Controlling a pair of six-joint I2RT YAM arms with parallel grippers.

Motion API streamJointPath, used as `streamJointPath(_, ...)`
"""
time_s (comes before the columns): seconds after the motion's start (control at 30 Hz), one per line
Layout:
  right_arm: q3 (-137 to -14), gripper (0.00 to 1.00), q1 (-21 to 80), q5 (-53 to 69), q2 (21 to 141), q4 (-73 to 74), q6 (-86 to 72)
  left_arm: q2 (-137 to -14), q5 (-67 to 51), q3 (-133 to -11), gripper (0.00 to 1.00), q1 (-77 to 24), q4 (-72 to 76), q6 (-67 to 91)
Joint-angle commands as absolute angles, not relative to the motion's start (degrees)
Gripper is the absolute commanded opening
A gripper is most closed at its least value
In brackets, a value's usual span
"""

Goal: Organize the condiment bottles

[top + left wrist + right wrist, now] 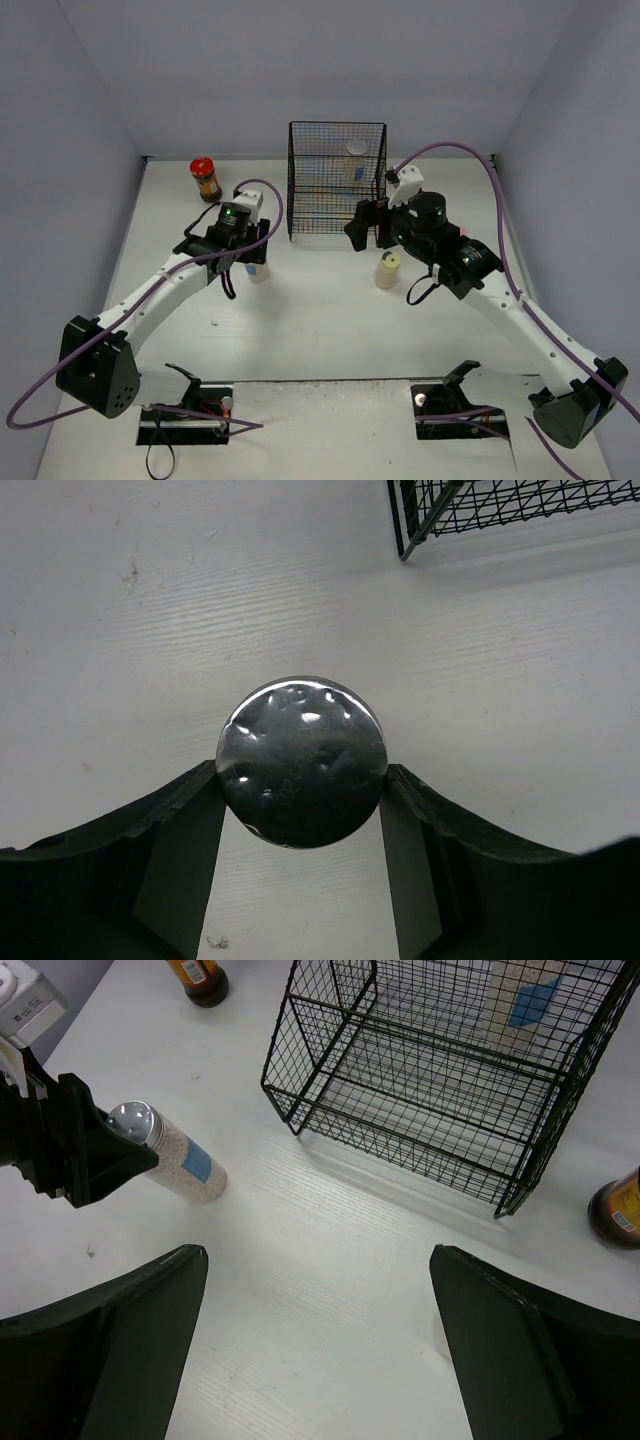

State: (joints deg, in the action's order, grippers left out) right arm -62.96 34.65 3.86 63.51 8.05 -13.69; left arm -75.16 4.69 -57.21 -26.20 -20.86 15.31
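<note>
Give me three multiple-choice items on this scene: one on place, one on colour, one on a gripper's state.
1. Inside the wire basket stands: A a red-lidded jar; B a pale blue-labelled bottle; C nothing.
2. The gripped bottle in the left gripper has a cap that is: A pink; B silver; C yellow.
3. The right gripper is: A shut on a jar; B clamped on mesh; C open, empty.
Key: 1 B, it shows through the mesh; 2 B, the left wrist view shows shiny metal; 3 C, its jaws stand wide apart, nothing between.

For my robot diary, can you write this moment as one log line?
left gripper: shut on silver-capped bottle | right gripper: open, empty | wire basket: one blue-labelled bottle inside
</note>
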Motion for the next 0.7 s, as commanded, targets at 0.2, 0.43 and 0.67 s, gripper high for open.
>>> streamJointPath(0.2, -63.9, 1.0, 34.8, 2.9, 61.9, 5.4, -14.0, -72.2, 3.7, -64.5, 0.05, -26.4, -21.4, 16.6)
streamJointPath(0.43, -65.0, 1.0, 34.8, 1.1, 60.8, 6.5, -13.6, -72.2, 4.3, -79.2, 0.0, -26.4, -22.9, 16.7)
streamJointPath(0.67, -65.4, 1.0, 34.8, 0.9, 60.6, 7.4, -13.3, -80.9, 2.8, -93.0, 0.0, -26.5, -19.6, 17.1)
